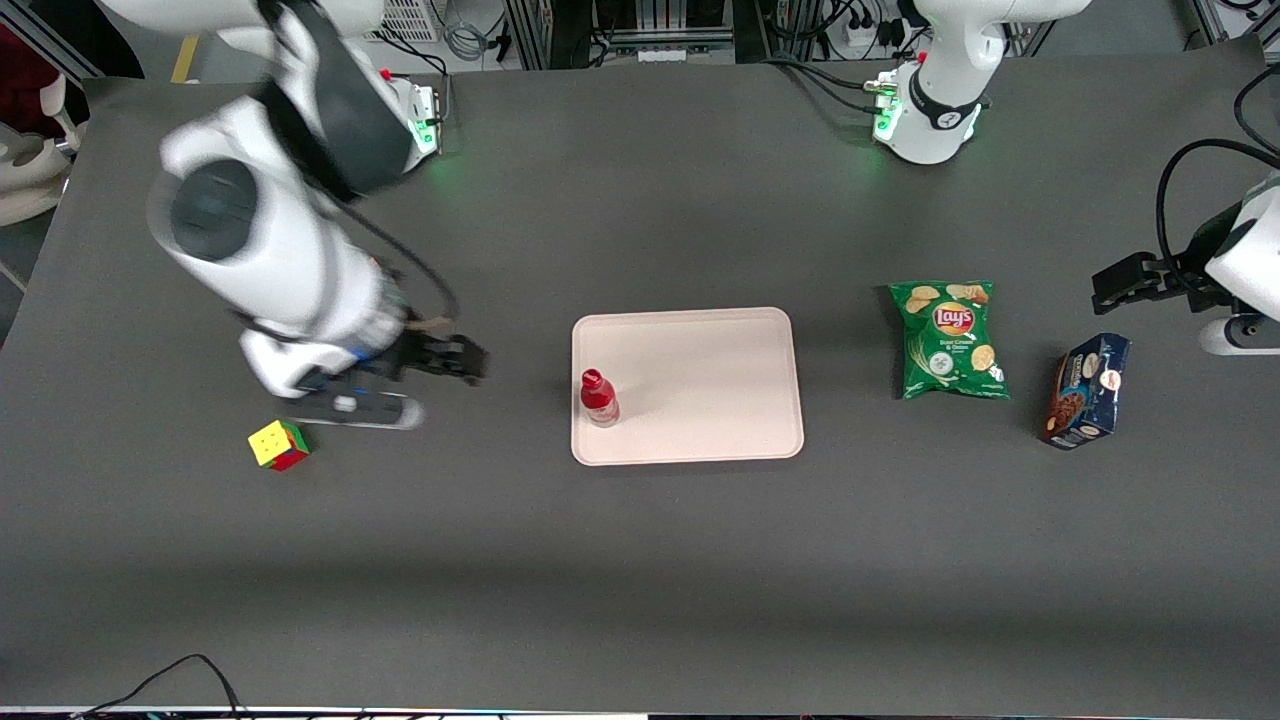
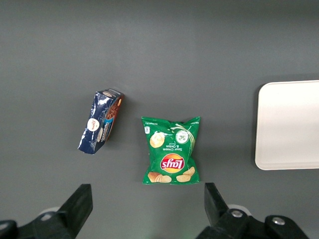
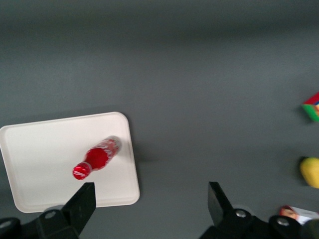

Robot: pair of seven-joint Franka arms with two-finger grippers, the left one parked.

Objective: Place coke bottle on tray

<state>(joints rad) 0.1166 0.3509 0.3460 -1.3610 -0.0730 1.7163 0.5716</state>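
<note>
The coke bottle (image 1: 598, 398), red with a red cap, stands upright on the pale pinkish-beige tray (image 1: 700, 380), near the tray's corner that is toward the working arm and nearer the front camera. My right gripper (image 1: 470, 360) is open and empty, above the bare table beside the tray, toward the working arm's end, apart from the bottle. In the right wrist view the bottle (image 3: 97, 158) stands on the tray (image 3: 40, 159), and the gripper (image 3: 152, 191) hangs off the tray's edge with its fingers wide apart.
A colourful cube (image 1: 279, 445) lies near the working arm, nearer the front camera than the gripper. A green Lay's bag (image 1: 950, 340) and a blue cookie box (image 1: 1088, 390) lie toward the parked arm's end. A yellow object (image 3: 310, 172) shows near the cube (image 3: 313, 106).
</note>
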